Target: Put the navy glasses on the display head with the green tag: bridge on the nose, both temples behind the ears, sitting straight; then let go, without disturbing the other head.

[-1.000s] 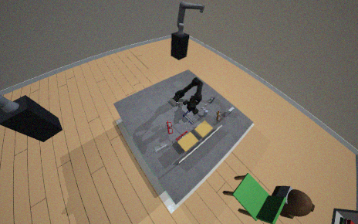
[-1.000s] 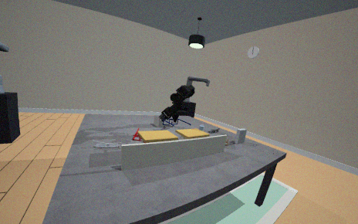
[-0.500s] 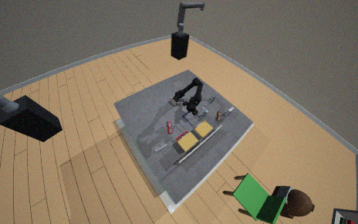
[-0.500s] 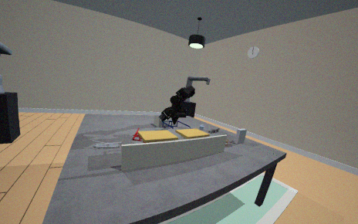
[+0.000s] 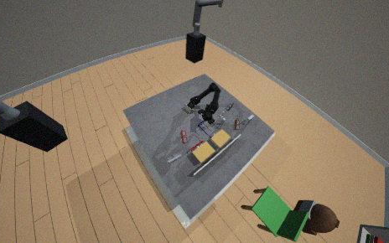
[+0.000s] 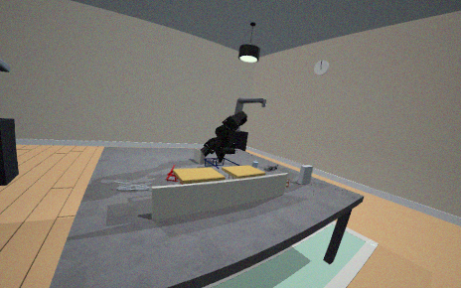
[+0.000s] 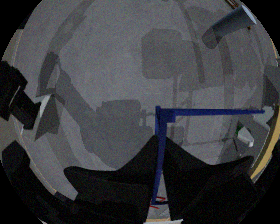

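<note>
The navy glasses (image 7: 211, 112) (image 6: 231, 162) are raised above the table, one temple reaching right in the wrist view. My gripper (image 7: 157, 139) (image 5: 208, 120) (image 6: 220, 159) is shut on a navy bar of them. It is behind the yellow tops, on the side away from the long white board. A small pale shape (image 7: 245, 135) with a bit of green beside it shows at the right of the wrist view, near a yellow edge; it may be the head with the green tag. The heads are otherwise hidden or too small to make out. The glasses are apart from that shape.
Two yellow tops (image 5: 204, 152) (image 5: 220, 138) stand behind the long white board (image 6: 219, 196). Red glasses (image 5: 184, 136) (image 6: 172, 174) stand beside them, and more red frames (image 5: 197, 146) show at the left top's edge. A brown item (image 5: 236, 123) and a white box (image 6: 305, 175) are to the right.
</note>
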### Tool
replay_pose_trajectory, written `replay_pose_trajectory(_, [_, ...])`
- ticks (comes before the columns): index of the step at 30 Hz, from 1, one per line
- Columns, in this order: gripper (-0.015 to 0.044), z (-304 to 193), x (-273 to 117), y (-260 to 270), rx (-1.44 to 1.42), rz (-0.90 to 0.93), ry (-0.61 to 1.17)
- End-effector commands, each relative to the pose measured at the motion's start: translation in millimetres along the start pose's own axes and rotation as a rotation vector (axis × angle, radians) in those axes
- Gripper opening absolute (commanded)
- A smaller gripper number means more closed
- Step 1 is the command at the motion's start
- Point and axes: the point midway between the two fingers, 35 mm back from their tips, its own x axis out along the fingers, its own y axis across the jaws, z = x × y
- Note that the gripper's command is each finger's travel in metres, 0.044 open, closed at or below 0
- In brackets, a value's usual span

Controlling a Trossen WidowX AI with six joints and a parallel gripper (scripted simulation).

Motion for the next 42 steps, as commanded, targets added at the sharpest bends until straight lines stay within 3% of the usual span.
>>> replay_pose_trajectory(1, [0.0000, 1, 2, -1, 0.001, -0.003, -0.001])
replay_pose_trajectory(42, [0.0000, 1, 3, -54, -0.001, -0.005, -0.001])
